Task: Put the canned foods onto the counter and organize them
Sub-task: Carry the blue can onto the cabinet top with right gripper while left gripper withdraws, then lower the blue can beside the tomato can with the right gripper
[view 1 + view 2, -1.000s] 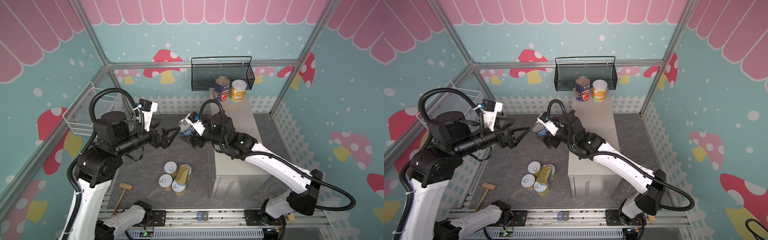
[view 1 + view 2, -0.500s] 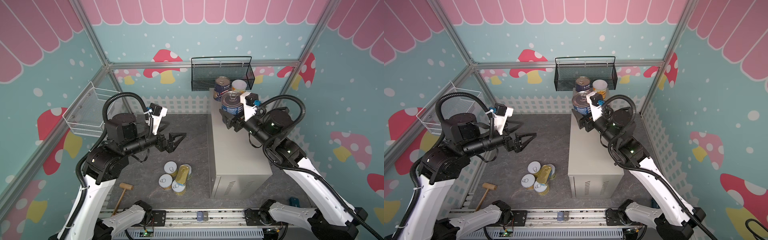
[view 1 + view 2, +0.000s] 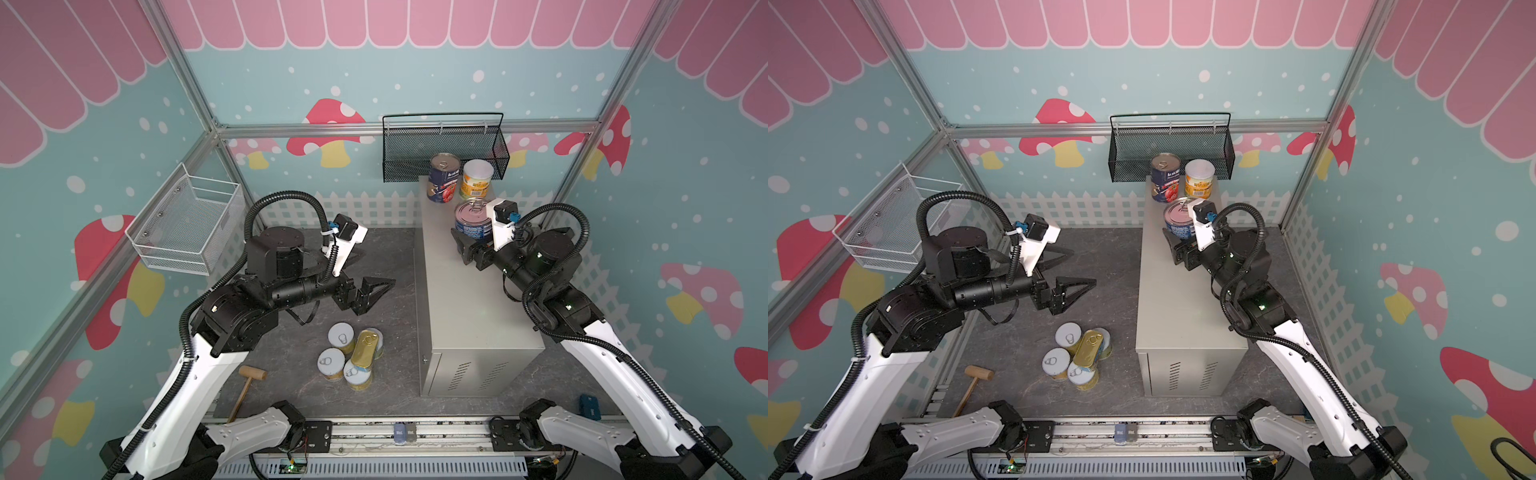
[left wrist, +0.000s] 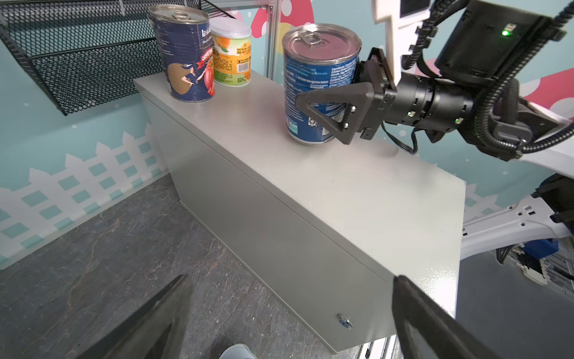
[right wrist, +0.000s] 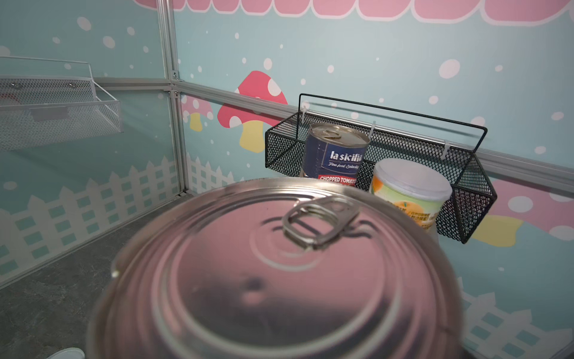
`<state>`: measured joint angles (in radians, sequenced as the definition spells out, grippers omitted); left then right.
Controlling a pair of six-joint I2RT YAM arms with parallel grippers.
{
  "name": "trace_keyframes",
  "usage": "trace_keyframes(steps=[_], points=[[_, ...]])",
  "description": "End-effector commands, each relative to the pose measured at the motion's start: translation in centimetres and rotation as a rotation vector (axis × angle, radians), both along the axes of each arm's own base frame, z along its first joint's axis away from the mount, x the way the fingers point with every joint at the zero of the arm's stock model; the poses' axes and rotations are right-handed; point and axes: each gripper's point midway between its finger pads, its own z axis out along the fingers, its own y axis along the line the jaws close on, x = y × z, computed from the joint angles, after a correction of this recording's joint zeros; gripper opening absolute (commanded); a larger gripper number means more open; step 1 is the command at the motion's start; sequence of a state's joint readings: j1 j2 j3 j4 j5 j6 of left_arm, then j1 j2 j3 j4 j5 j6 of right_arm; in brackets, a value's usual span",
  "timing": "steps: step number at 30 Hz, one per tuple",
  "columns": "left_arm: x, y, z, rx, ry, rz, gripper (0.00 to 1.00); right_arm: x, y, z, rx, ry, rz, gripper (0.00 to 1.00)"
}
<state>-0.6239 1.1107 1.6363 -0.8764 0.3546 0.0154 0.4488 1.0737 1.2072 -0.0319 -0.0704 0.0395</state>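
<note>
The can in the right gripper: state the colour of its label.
The can has a blue label with white print, clearest in the left wrist view.

Left hand wide open, arm level; right hand tight around blue can.

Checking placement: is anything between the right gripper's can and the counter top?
Nothing visible: bare counter lies under the blue can in the right gripper; the tomato can and yellow can stand farther back.
</note>
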Motion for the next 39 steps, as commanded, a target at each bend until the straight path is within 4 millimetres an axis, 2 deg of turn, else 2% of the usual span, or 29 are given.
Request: trace_keyframes(steps=[1,10,17,22,29,39], points=[[0.1,-0.7,0.0,0.009,-0.034,-0.027,0.99,-2.0,-1.7,7.5,0.14,-0.244,0.013,0.72],[0.6,-1.7,-0.2,0.014,-0.019,-0.052,0.99,0.9,-4.6,4.8,0.172,-0.209,0.001,0.75],[1.1,-2.1,-1.2,0.038,-0.015,-0.041,0.99,2.5,-4.5,3.6,0.166,-0.192,0.052,0.8],[1.3,-2.4,-1.9,0.048,-0.011,-0.044,0.99,2.3,-3.8,3.1,0.147,-0.184,0.097,0.86],[1.5,-2.6,-1.9,0.044,-0.014,-0.046,0.99,1.3,-4.2,2.6,0.126,-0.178,0.084,0.95],[1.6,-2.7,-1.8,0.048,-0.023,-0.041,0.99,0.1,-4.7,3.4,0.122,-0.18,0.06,0.96]])
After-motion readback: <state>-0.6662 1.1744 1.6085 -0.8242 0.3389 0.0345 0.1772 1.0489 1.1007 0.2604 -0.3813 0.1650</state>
